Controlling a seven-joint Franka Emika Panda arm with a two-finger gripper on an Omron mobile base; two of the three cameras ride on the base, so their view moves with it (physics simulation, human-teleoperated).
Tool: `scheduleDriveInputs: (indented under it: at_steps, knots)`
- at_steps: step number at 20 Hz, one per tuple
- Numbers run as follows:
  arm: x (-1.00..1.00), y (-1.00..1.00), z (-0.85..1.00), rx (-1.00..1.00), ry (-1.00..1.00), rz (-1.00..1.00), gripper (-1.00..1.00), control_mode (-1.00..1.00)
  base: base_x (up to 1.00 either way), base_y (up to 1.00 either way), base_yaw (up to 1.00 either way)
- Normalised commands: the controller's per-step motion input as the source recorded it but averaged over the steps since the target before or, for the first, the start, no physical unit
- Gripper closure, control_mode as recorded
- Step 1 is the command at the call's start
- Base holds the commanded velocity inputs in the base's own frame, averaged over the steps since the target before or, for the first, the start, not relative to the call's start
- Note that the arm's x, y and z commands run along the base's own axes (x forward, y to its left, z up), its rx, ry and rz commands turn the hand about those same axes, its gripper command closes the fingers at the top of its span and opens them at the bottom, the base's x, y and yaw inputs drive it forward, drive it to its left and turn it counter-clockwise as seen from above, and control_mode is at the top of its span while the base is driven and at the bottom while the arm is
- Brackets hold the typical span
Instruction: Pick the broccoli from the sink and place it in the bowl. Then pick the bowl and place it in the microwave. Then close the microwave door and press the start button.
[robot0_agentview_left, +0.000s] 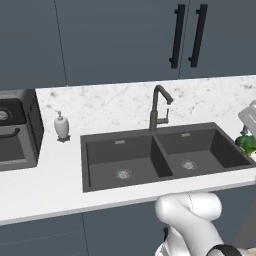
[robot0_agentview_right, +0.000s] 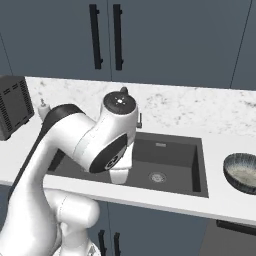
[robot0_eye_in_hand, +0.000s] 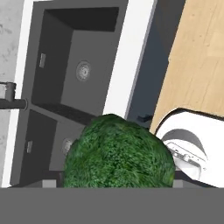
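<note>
White marbled counter (robot0_agentview_left: 45, 175) lies open around the dark double sink (robot0_agentview_left: 160, 157), and the bowl (robot0_agentview_right: 242, 172) sits near its right edge. The gripper (robot0_agentview_left: 248, 120) hangs above the front of the sink, near its middle, jaws spread wide, apparently holding the lumpy green broccoli (robot0_eye_in_hand: 118, 153) between them.

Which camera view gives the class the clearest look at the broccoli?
The hand view: the broccoli sits large and close at the bottom, its green lumpy head sharp against the sink. The left base view catches just a small green bit at the right edge. The right base view gives no help with it.
</note>
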Motion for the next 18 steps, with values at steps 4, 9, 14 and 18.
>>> scheduleDriveInputs:
  at_steps: [4, 9, 14, 18]
  knots:
    - [0.0, -1.0, 0.01, -0.02, 0.0, -0.13, 1.0, -1.0, 0.0, 0.0, 0.0]
    - [-0.01, -0.75, -0.02, -0.17, -0.01, -0.25, 1.0, -1.0, 0.0, 0.0, 0.0]
    - [0.1, -0.65, -0.04, -0.2, 0.0, -0.25, 1.0, -1.0, 0.0, 0.0, 0.0]
    - [0.35, -0.69, -0.18, -0.16, 0.0, -0.22, 1.0, -1.0, 0.0, 0.0, 0.0]
